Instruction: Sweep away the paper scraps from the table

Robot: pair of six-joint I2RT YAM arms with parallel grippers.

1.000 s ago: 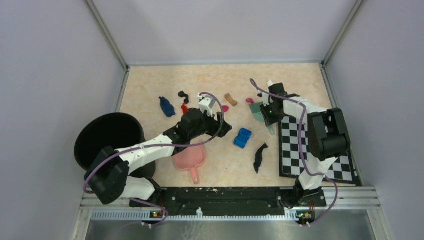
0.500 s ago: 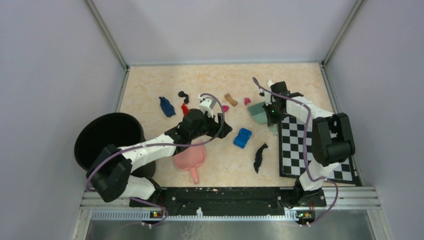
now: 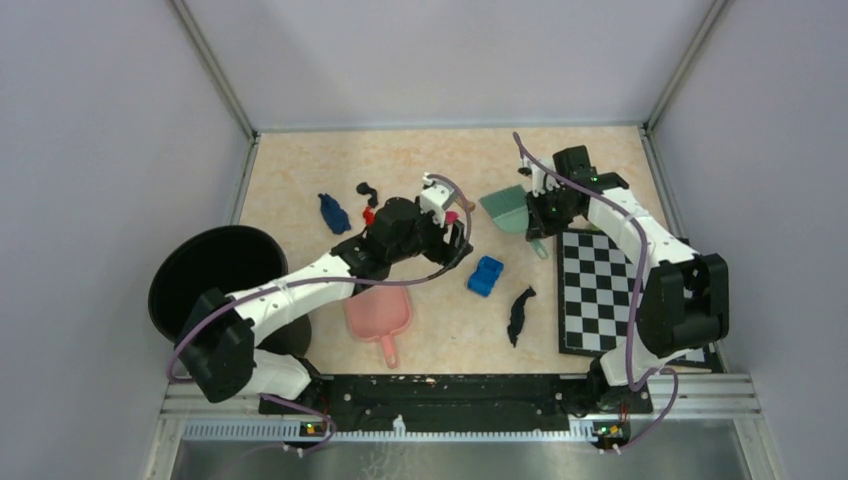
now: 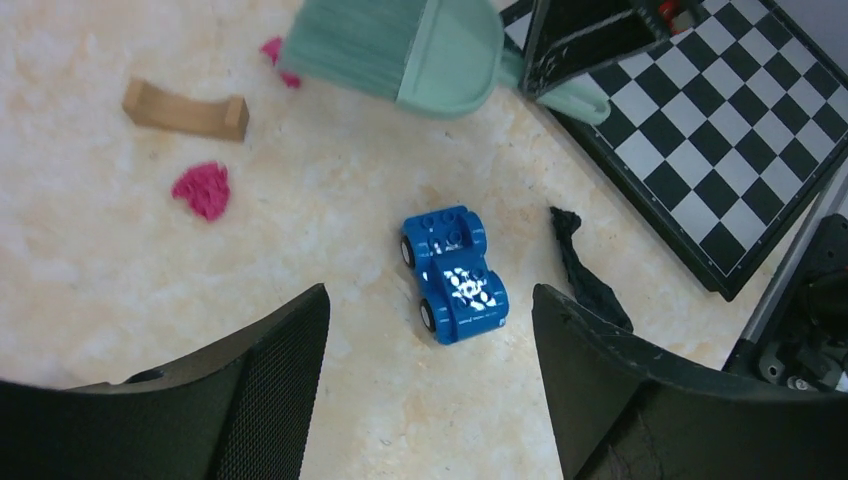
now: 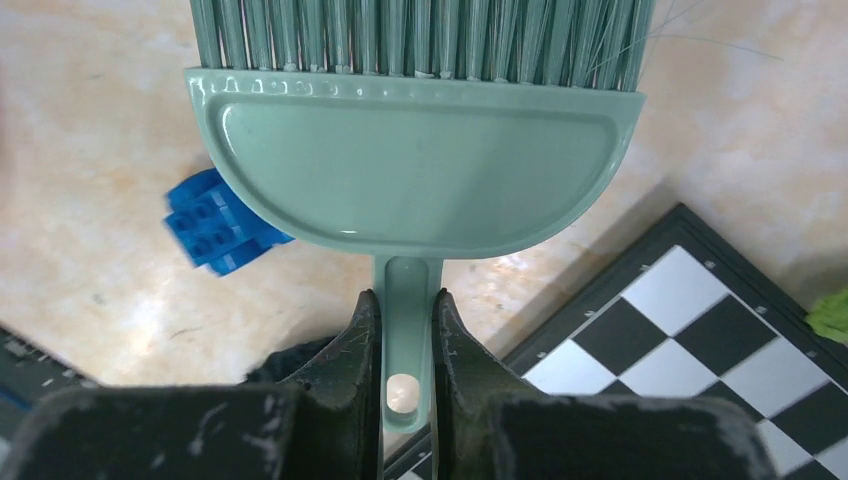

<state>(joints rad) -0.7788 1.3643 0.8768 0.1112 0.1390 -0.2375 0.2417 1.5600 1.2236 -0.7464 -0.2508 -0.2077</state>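
Pan: the pink dustpan (image 3: 380, 316) is lying at the near side of the table (image 3: 300, 165), handle pointing at the bases, partly under the left arm (image 3: 300, 290). Nothing is gripping it and no scrap is showing in it.
Bin: a black bin (image 3: 210, 270) is sitting at the near left.
Nearest scrap: a long black scrap (image 4: 588, 272) is lying just beside the chequered board (image 4: 700, 130), its long axis running near to far.
Toy: the blue toy car (image 4: 455, 272) is sitting mid-table, left of that scrap. It is not litter.
Left gripper: the left gripper (image 3: 452, 240) is hovering above the toy, fingers spread wide, carrying nothing.
Middle things: a magenta scrap (image 4: 202, 188) and a brown wooden block are lying beyond the toy, apart from each other.
Right gripper: the right gripper (image 5: 403, 300) is pinching the handle of the green brush (image 5: 410, 160), fingers pressed against it on both sides.
Brush axis: the handle is running back toward the board, the bristle edge facing left and far. I cannot tell whether the bristles are touching the table.
Deciding relation: a small magenta scrap (image 4: 272, 52) is lying right at the bristle edge, partly hidden. The pan is lying near-left of the brush, well apart, so I am judging that the stroke needs to run that way. The right arm is the nearer one. The left arm is crossing that path.
Far scraps: a dark blue scrap (image 3: 334, 212), a black curl (image 3: 368, 188) and a red scrap (image 3: 369, 214) are lying far left, well apart from the brush.
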